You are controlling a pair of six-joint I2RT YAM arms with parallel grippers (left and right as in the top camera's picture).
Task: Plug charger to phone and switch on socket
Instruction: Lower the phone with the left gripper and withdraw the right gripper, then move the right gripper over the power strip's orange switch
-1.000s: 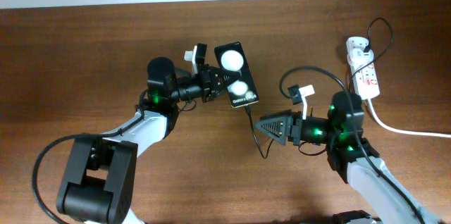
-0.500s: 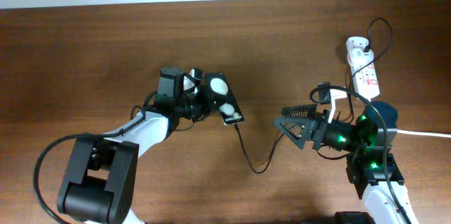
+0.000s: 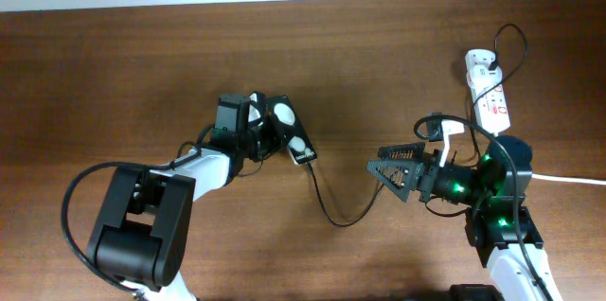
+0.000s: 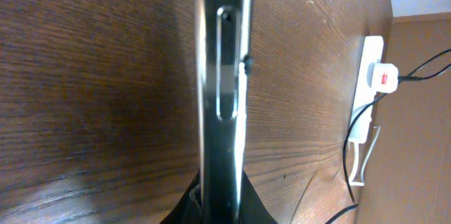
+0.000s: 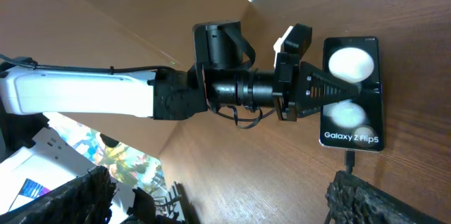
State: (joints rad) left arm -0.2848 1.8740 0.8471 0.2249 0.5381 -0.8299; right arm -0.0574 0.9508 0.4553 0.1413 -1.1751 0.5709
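The phone (image 3: 289, 131) sits left, the socket (image 3: 490, 97) far right (charger (image 3: 339, 223) between).

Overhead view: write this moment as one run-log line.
left end effector: grips phone, tilted | charger: plugged into phone | right end effector: open, empty | socket: untouched

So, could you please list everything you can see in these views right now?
phone: one, glossy black with two white spots, left of centre, clamped in the left gripper.
charger: one, thin black cable, at the phone's lower end, looping across the table toward the right arm.
socket: one, white power strip with red marks, far right, with a white plug block on it.
white cord: one, thick, running from the strip to the right edge.
table: one, brown wood, under everything.
left gripper: one, black, shut on the phone.
right gripper: one, black, open and empty, right of centre.
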